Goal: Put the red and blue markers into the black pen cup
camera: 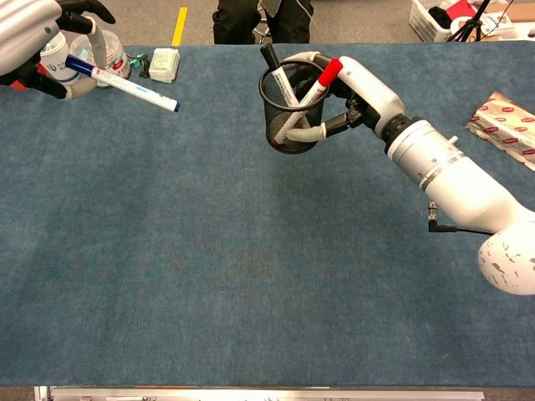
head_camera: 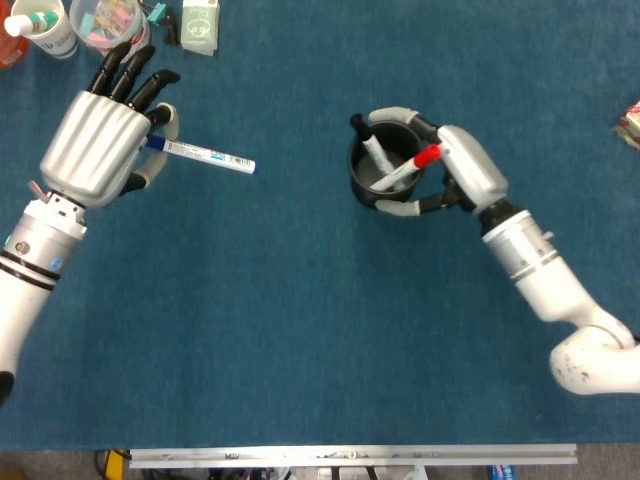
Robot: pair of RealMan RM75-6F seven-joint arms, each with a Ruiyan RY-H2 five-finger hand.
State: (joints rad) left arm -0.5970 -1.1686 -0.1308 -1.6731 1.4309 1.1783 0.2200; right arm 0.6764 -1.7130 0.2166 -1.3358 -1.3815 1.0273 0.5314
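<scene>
My right hand (head_camera: 462,170) (camera: 361,90) grips the black mesh pen cup (head_camera: 382,170) (camera: 288,109) and holds it off the table. A red-capped marker (head_camera: 408,170) (camera: 319,80) and a black-capped marker (head_camera: 368,142) (camera: 277,71) stand inside it. My left hand (head_camera: 100,140) (camera: 33,33) is raised at the far left and pinches the blue marker (head_camera: 200,156) (camera: 124,82) near its blue cap. The marker's white barrel points right, toward the cup. A wide gap separates the marker tip from the cup.
The blue cloth table (head_camera: 300,330) spreads below both hands. At its back left stand a white cup (head_camera: 45,28), a clear tub of small items (head_camera: 110,28), an orange bottle (camera: 12,25) and a pale green pack (head_camera: 200,25). A red-printed packet (camera: 506,125) lies at the right edge.
</scene>
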